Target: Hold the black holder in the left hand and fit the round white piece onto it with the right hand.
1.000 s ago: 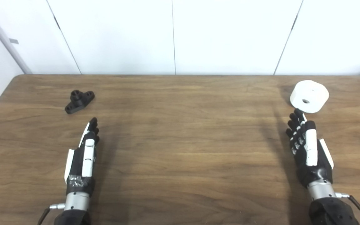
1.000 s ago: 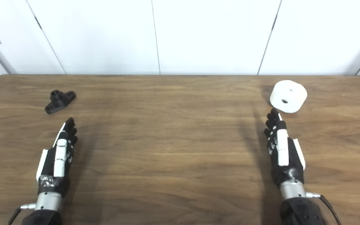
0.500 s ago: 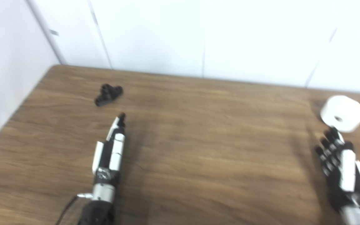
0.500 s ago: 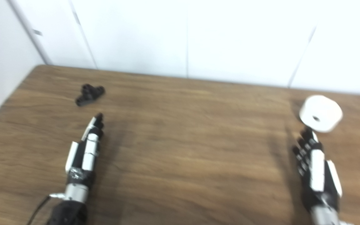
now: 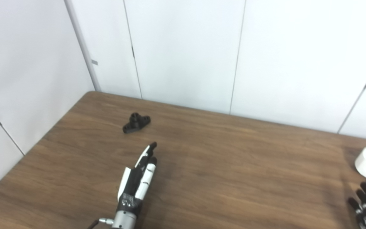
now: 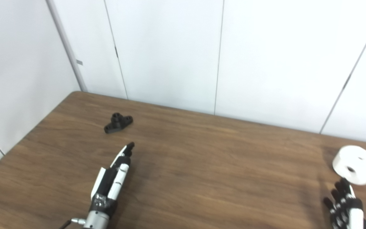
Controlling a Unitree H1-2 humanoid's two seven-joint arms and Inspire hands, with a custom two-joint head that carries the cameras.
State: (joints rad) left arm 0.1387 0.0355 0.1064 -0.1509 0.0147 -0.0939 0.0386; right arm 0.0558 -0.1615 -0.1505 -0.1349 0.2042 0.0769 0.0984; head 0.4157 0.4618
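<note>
- Camera view has swung left; objects unmoved on brown wooden bench [image 6: 202, 165].
- Left hand [image 6: 111, 179] flat, empty, near small black plastic holder [image 6: 118, 122].
- Right hand [image 6: 345, 206] spread, empty, just below round white piece [image 6: 356, 164].

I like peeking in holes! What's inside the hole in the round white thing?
The round white piece has a small dark hole in its face. Only darkness shows inside; its depth is hidden. It sits on the table.

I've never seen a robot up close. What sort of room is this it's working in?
Probably a lab or test room, not a home. A plain wooden table stands against bare white wall panels, holding only two practice parts: a black holder and a round white piece. Nothing domestic shows.
</note>
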